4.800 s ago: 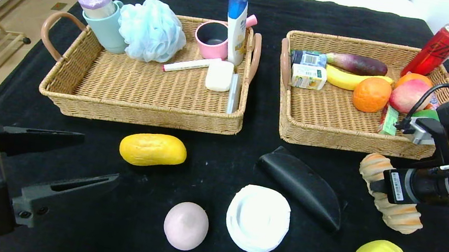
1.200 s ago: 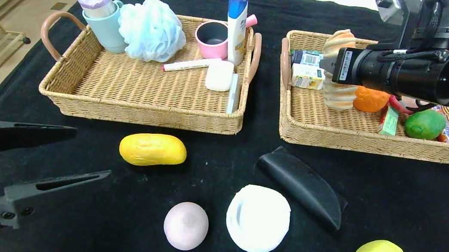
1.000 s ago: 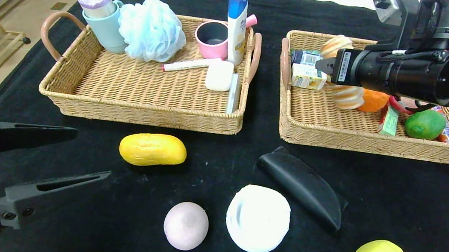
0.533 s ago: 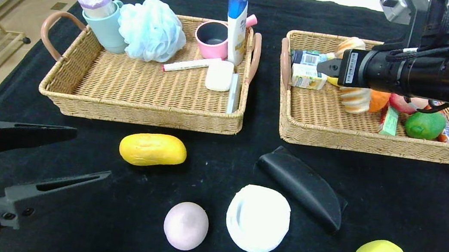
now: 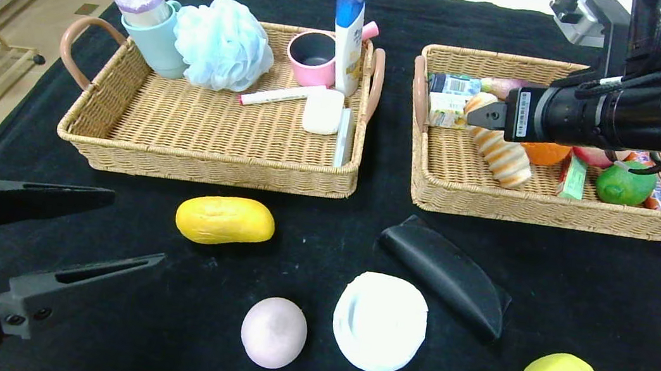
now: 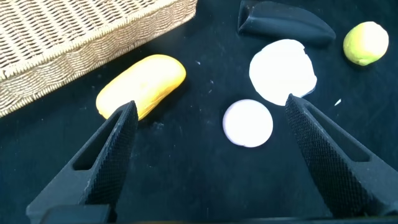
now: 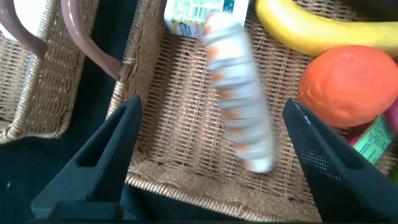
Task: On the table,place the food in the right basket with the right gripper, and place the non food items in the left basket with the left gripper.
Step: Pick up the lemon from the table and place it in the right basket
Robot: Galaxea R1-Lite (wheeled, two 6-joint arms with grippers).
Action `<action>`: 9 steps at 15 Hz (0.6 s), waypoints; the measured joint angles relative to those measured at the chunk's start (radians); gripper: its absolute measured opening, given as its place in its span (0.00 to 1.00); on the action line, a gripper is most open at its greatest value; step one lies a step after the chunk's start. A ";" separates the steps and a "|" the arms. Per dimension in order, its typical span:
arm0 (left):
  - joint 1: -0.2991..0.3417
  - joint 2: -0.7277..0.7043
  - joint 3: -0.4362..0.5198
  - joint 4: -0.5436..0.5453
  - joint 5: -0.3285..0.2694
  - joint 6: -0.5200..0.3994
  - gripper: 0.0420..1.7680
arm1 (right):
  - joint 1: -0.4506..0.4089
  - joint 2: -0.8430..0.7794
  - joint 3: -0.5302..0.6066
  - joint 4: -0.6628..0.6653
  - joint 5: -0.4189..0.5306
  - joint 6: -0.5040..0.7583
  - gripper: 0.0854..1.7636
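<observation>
Obs., off-task items only.

- Ahead of the fingers of the right gripper (image 7: pixel 211 106): a white-and-green printed drink carton (image 7: pixel 196 11) is lying just past the fingertips. A yellow curved banana (image 7: pixel 311 28) is lying beside it. A round orange fruit (image 7: pixel 348 84) is sitting close to one finger (image 7: pixel 317 155).
- Farther back along that gripper: a green round fruit (image 5: pixel 624 184) and a green flat foil packet (image 5: pixel 573 177) are resting side by side.
- Off to the left of the fingers of the left gripper (image 5: pixel 136 229): a teal mug holding a purple-lidded jar (image 5: pixel 147 27), a pale blue mesh bath pouf (image 5: pixel 223 44), a pink cup (image 5: pixel 312 58) and a white bottle with a blue cap (image 5: pixel 348 38) are standing in a row. A white rectangular soap bar (image 5: pixel 323 112) is lying nearer the fingers.
</observation>
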 joint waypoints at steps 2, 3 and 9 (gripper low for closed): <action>0.000 0.001 0.000 0.000 0.000 0.000 0.97 | 0.000 -0.005 -0.031 0.052 -0.003 0.003 0.94; 0.000 0.002 0.000 0.000 0.000 0.000 0.97 | 0.002 -0.015 -0.033 0.082 -0.005 0.005 0.95; -0.001 0.000 0.001 0.002 0.000 0.007 0.97 | 0.045 -0.154 0.013 0.508 -0.060 0.293 0.96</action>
